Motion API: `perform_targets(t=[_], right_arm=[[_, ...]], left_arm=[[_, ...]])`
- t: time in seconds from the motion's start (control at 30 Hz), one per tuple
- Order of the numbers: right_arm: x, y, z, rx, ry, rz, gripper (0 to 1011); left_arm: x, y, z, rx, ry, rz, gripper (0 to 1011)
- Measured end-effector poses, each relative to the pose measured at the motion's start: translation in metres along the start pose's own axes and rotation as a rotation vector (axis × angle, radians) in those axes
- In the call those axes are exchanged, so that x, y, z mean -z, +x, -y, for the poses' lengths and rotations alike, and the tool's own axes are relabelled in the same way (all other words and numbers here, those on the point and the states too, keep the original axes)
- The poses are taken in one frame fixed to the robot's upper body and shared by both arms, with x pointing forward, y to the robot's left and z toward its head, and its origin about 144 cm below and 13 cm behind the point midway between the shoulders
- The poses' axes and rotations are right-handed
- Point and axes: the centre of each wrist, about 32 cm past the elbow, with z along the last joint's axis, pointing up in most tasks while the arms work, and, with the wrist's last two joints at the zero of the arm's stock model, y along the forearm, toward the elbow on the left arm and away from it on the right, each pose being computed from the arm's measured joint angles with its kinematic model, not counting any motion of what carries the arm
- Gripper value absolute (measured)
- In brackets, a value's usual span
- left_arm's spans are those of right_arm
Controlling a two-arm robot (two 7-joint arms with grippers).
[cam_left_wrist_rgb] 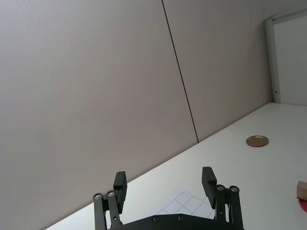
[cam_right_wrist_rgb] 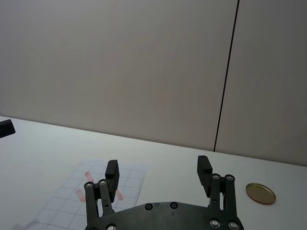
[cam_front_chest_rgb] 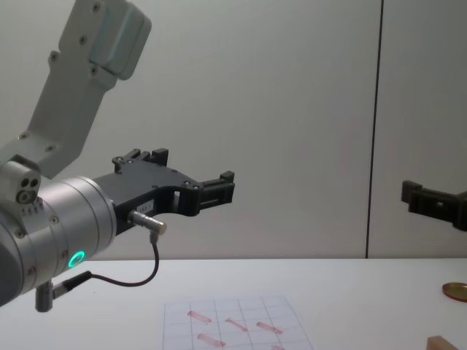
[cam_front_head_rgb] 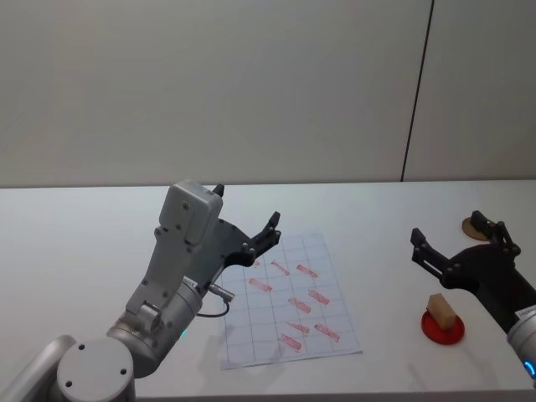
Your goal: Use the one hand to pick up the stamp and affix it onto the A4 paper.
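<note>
**Both grippers open and empty; stamp sits on red pad**

The stamp (cam_front_head_rgb: 441,308) stands on a round red pad (cam_front_head_rgb: 442,328) on the white table (cam_front_head_rgb: 75,251), on the robot's right, well apart from the A4 paper (cam_front_head_rgb: 285,301). In the chest view, the stamp's top (cam_front_chest_rgb: 441,341) just shows at the lower edge.

The paper lies flat near the table's middle. Its faint grid carries several reddish-pink oblong marks (cam_front_head_rgb: 306,270), and any writing in them is too small to read.

The right gripper (cam_front_head_rgb: 446,226) hovers above the table just behind the stamp, not touching it. Its fingers are spread wide, with nothing between them, as the right wrist view confirms (cam_right_wrist_rgb: 158,163).

A round golden disc (cam_front_head_rgb: 473,224) lies on the table beyond this gripper, near the back edge.

The left gripper (cam_front_head_rgb: 246,206) is held in the air over the paper's far left corner. Its fingers are also wide apart and hold nothing (cam_left_wrist_rgb: 164,175).

In the chest view, a small pale label (cam_front_chest_rgb: 146,208) sits on the left gripper's black body, and its print cannot be read. A green ring light (cam_front_chest_rgb: 75,257) glows on the arm's grey wrist.
</note>
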Motion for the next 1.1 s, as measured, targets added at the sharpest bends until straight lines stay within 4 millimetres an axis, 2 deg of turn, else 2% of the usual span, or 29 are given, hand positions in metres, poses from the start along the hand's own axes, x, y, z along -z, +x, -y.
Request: perform_targets(t=[0.47, 0.83, 1.1], right_arm=[[0.003, 0.015, 0.002, 0.062, -0.064, 0.016, 1001], [0.014, 0.037, -0.011, 0.099, -0.145, 0.030, 1001], [0.022, 0.046, -0.023, 0.101, -0.202, 0.033, 1001]], left_arm=[[0.000, 0.000, 0.000, 0.000, 0.000, 0.000, 993], [0.000, 0.000, 0.000, 0.000, 0.000, 0.000, 993], [0.000, 0.000, 0.000, 0.000, 0.000, 0.000, 993]])
